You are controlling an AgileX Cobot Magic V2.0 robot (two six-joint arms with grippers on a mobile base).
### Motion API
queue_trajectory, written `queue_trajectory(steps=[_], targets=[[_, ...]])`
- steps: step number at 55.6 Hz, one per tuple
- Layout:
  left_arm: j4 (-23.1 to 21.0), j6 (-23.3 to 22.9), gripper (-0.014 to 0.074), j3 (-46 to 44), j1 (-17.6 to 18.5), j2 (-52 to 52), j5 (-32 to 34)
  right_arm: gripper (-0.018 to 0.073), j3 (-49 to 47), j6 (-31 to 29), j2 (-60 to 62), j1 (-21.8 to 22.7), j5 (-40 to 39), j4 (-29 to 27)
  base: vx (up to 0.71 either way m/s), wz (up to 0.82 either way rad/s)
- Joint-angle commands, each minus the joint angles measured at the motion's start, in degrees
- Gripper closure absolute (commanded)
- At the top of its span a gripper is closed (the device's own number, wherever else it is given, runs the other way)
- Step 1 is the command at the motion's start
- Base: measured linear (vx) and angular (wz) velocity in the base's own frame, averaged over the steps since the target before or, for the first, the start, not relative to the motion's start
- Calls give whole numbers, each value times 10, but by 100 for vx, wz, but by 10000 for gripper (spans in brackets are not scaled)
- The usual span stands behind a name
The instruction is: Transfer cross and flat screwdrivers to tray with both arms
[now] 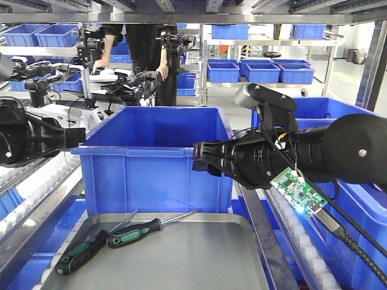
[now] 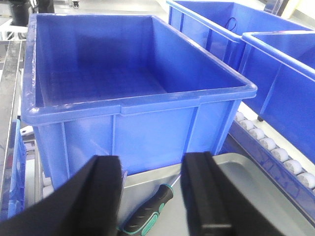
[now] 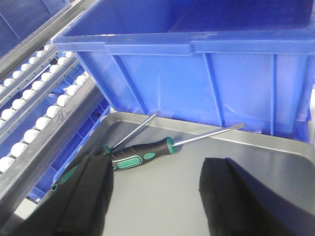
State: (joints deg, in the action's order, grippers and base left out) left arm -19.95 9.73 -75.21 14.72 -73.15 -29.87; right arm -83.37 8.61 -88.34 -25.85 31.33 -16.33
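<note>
Two screwdrivers with black and green handles lie on the grey metal tray (image 1: 199,260). One (image 1: 136,232) lies at the tray's back with its shaft pointing right; it also shows in the right wrist view (image 3: 140,151) and the left wrist view (image 2: 150,211). The other (image 1: 81,254) lies at the tray's left edge, and its handle (image 3: 63,180) is partly hidden behind a finger. The tips are too small to tell cross from flat. My left gripper (image 2: 151,164) is open and empty above the tray's back left. My right gripper (image 3: 157,167) is open and empty above the tray's middle.
A large empty blue bin (image 1: 154,157) stands right behind the tray. More blue bins (image 2: 275,64) stand to the right. Roller rails (image 3: 34,118) run along both sides. My right arm (image 1: 314,154) reaches across in front of the bin. A person (image 1: 145,42) stands behind.
</note>
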Motion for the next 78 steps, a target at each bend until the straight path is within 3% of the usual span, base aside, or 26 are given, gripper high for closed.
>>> queue_trajectory(steps=[1,6,11,17,28,38,46,50,78], targets=[[33,-2,260,-5,1,35,44,114,-19,-1,23,3,-49,-5,0,0],[86,-6,332,49,1,88,78,121,-19,-1,23,3,-49,-5,0,0],[138,-7,461,153,-15,169,141,121,-19,-1,23,3,-49,-5,0,0],[142,-7,600,304,-62,277,222,121,-19,-1,23,3,-49,-5,0,0],[142,-7,603,532,-113,438,272,121,-19,-1,23,3,-47,-5,0,0],[142,-26,603,680,-119,590,307,121,-19,-1,23,3,-46,-5,0,0],[141,-53,603,754,-119,700,331,121,-19,-1,23,3,-46,-5,0,0],[141,-55,603,752,-119,750,289,121,-19,-1,23,3,-47,-5,0,0],[141,-55,602,752,-119,720,287,121,-19,-1,23,3,-45,-7,0,0]])
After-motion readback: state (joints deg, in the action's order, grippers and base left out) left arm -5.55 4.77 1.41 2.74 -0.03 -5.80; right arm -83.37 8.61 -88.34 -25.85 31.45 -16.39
